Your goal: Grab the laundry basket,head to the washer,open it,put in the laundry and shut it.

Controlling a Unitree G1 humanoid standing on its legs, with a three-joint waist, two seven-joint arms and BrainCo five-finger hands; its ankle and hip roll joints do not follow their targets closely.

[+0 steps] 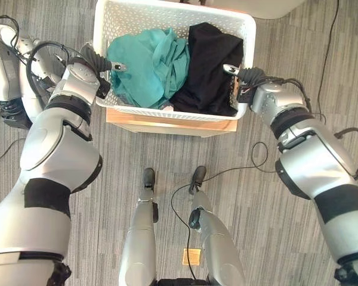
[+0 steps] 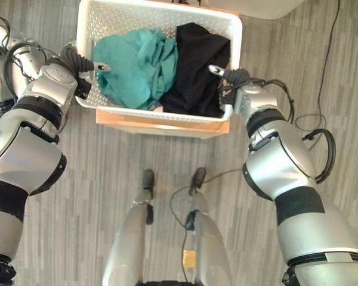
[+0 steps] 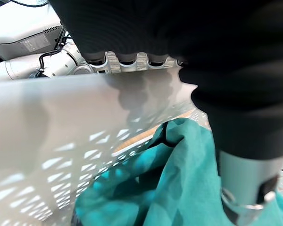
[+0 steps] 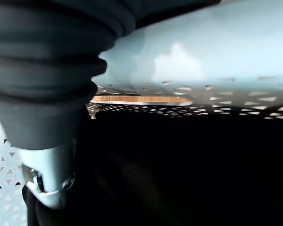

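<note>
- The white laundry basket [image 1: 167,15] sits in the upper centre of the head views, resting on a low wooden stand [image 1: 170,123] on grey carpet [image 1: 256,196].
- Inside it, a teal garment [image 1: 149,68] fills the left half and a black garment [image 1: 209,68] the right; the two touch in the middle.
- The left hand [image 1: 107,62] is at the basket's left rim, thumb inside over the teal cloth and fingers hooked over the outer edge in its wrist view, so it straddles the rim, still open.
- The right hand [image 1: 241,74] is at the right rim with its thumb inside against the black cloth; whether its fingers close on the outside I cannot tell.
- The step in hand looks like grabbing the basket. To do it well, both grips should be firm and level on opposite rims before lifting, and the lift straight up off the stand, so the load does not tip.
- Pinching cloth with the rim is a risk; keep the thumbs on plastic.
- No readable brand, label or writing shows on the basket or clothes.
</note>
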